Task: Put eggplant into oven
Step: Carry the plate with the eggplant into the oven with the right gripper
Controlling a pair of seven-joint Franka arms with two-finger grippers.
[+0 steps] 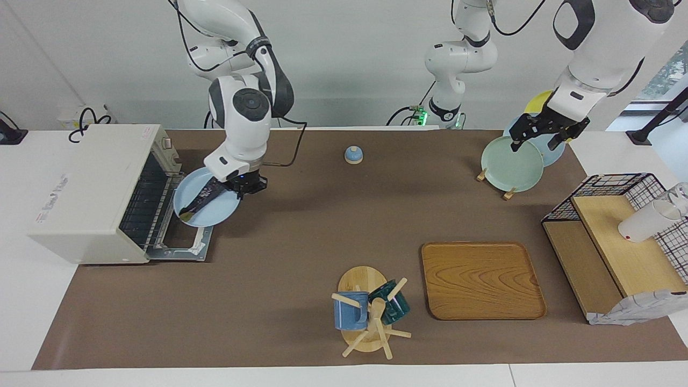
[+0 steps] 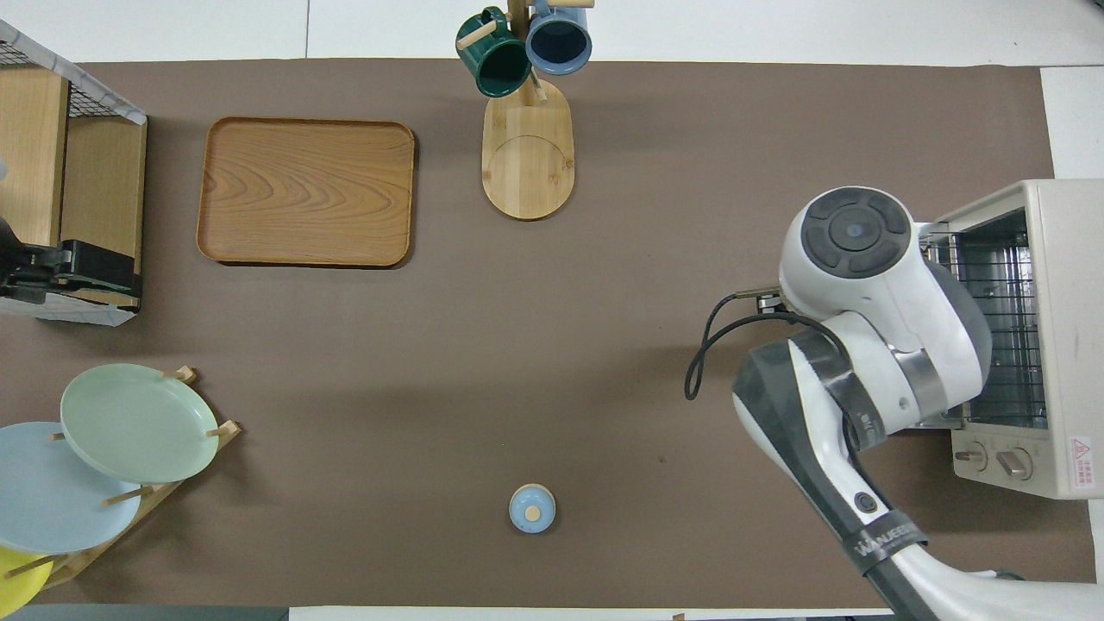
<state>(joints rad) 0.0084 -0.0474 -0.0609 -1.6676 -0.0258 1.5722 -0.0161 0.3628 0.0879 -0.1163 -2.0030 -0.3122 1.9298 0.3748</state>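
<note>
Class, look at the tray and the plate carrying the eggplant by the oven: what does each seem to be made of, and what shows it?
Tray: apparently wood with a smooth satin finish; flowing grain lines show across it.
Plate: probably glazed ceramic, possibly melamine; even pale blue surface with a soft sheen. It is at the right pincer.

You see two glossy white arms built from rounded segments, with dark grey bands and round dark grey caps at the joints. Thin black cables loop along the upper links. The right gripper [image 1: 244,185] and left gripper [image 1: 543,131] are black. One forearm carries a black band with pale lettering, unreadable here.
</note>
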